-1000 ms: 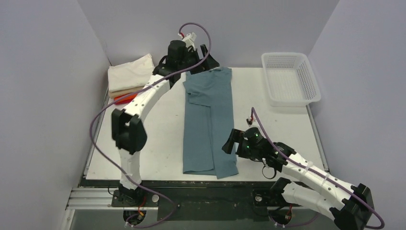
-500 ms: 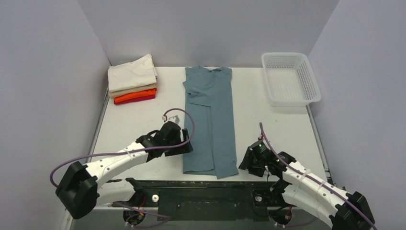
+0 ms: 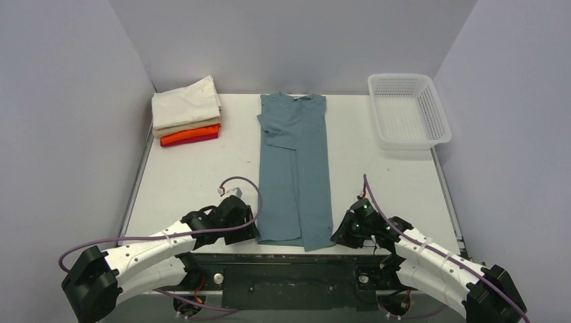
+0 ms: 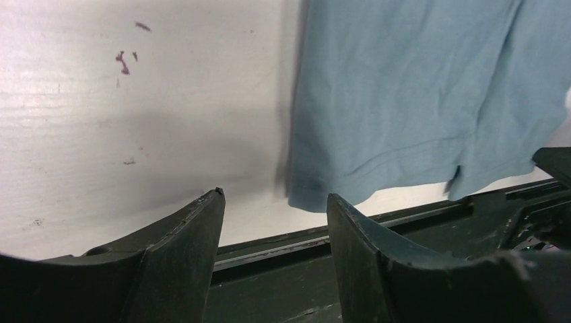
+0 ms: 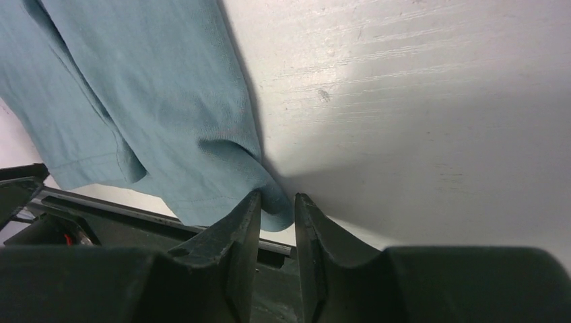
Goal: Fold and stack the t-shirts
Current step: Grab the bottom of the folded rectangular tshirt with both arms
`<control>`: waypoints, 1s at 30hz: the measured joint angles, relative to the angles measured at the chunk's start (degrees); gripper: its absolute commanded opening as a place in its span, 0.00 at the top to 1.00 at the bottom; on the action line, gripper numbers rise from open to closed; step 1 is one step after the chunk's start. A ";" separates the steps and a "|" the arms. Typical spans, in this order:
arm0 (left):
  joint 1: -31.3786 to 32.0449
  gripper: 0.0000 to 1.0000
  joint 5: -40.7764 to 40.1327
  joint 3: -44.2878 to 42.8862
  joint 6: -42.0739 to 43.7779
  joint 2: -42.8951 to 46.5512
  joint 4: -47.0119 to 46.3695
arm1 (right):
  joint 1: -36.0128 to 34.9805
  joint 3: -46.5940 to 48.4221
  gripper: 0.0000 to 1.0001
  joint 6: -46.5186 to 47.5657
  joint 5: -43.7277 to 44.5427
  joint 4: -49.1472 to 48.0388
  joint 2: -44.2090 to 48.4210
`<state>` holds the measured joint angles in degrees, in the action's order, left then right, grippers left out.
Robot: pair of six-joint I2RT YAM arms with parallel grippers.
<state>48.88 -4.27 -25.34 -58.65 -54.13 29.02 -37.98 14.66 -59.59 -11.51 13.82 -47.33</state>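
So the teal t-shirt (image 3: 295,168) was lying flat down the middle of the counter (image 3: 195,182), folded lengthwise into a long narrow strip. Its collar was at the far end and its hem was right at the near edge, next to the black rail (image 3: 289,259).

Both arms were down low at that near edge, one at each bottom corner of the strip. The left pincer (image 4: 275,196) had its fingers well apart with nothing in them. The shirt's near left corner sat just ahead of the gap, slightly toward the right finger, and wasn't touching either finger.

The right pincer (image 5: 276,198) was at the opposite corner with its fingers almost together. The hem corner was bunched up right at the tips, and the cloth was puckered just above them. I honestly couldn't tell from the wrist view whether it actually had a pinch on the fabric or was just nosed up against it.

Over at the far left there was a neat folded pile: cream t-shirt (image 3: 185,101) on top, tan t-shirt (image 3: 180,127) under it, then orange t-shirt (image 3: 192,134), and a sliver of red t-shirt (image 3: 202,140) at the bottom. The white mesh basket (image 3: 431,111) sat at the far right corner, well apart from everything else.
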 measured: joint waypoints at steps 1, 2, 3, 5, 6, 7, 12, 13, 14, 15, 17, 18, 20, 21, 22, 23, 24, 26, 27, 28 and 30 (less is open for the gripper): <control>0.20 0.33 0.04 0.42 -0.28 -0.15 0.00 | -0.02 -0.13 0.78 -0.17 -0.24 -0.20 0.04; 0.28 0.34 0.17 0.72 -0.48 -0.22 -0.02 | -0.07 -0.28 0.79 -0.37 -0.44 -0.44 0.09; 0.37 0.34 0.26 1.14 -0.70 -0.26 -0.17 | -0.17 -0.52 0.79 -0.66 -0.87 -0.96 0.09; 0.48 0.37 0.63 2.05 -0.94 -0.42 -1.05 | -0.70 -0.96 0.83 -1.07 -1.42 -1.95 0.09; 0.48 0.37 1.01 2.38 -1.16 -0.55 -1.79 | -0.87 -1.16 0.84 -1.33 -1.66 -2.51 0.07; 0.48 0.38 1.20 2.54 -1.20 -0.59 -2.51 | -1.11 -1.38 0.85 -1.77 -1.79 -2.93 -0.04; 0.52 0.41 2.10 3.06 -1.81 -2.36 -6.71 | -1.70 -2.03 0.96 -3.02 -2.47 -5.14 -1.07; 0.52 0.43 2.23 3.10 -1.90 -2.84 -7.54 | -1.81 -2.10 0.98 -3.30 -2.51 -5.46 -1.29; 0.52 0.47 2.51 3.13 -1.99 -3.39 -8.57 | -1.86 -2.19 1.00 -3.45 -2.51 -5.88 -1.49; 0.52 0.62 2.73 3.15 -2.05 -3.93 -9.60 | -1.88 -2.36 1.00 -3.69 -2.67 -6.25 -1.57; 0.52 0.96 3.19 3.37 -2.29 -5.27 -11.43 | -1.88 -2.64 1.00 -4.11 -2.75 -6.84 -1.57; 0.52 0.99 3.34 3.54 -2.25 -6.08 -12.20 | -1.92 -2.78 1.00 -4.35 -2.73 -6.99 -1.51; 0.50 1.00 4.11 3.87 -2.36 -7.34 -13.25 | -2.12 -2.99 1.00 -4.85 -2.64 -7.13 -0.87; 0.52 1.00 4.48 3.85 -2.03 -7.56 -13.64 | -2.29 -3.08 1.00 -4.92 -2.43 -6.99 -0.57; 0.55 1.00 4.90 3.87 -1.95 -7.58 -13.70 | -2.56 -3.30 1.00 -5.09 -2.21 -6.73 0.13; 0.59 1.00 5.18 3.93 -1.92 -7.45 -13.64 | -2.73 -3.50 1.00 -5.11 -2.01 -6.23 0.87; 0.68 1.00 5.51 4.20 -1.95 -6.97 -13.55 | -2.99 -3.72 1.00 -5.18 -1.84 -5.49 1.88; 1.16 1.00 6.16 5.53 -2.21 -4.81 -13.38 | -3.69 -3.98 1.00 -5.20 -1.40 -3.89 3.65; 1.55 1.00 6.58 6.69 -2.45 -2.86 -13.25 | -4.26 -4.13 1.00 -5.22 -1.18 -2.97 4.66; 1.88 1.00 7.10 7.82 -2.73 -0.61 -12.90 | -4.83 -4.33 1.00 -5.35 -1.14 -2.49 5.35; 2.38 1.00 8.00 9.60 -3.37 3.65 -12.11 | -6.10 -4.81 1.00 -5.90 -0.94 -1.88 6.69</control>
<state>51.27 3.73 -15.75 -62.02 -50.48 16.91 -44.07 9.85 -65.49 -12.45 11.94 -40.64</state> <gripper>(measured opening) 0.016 0.010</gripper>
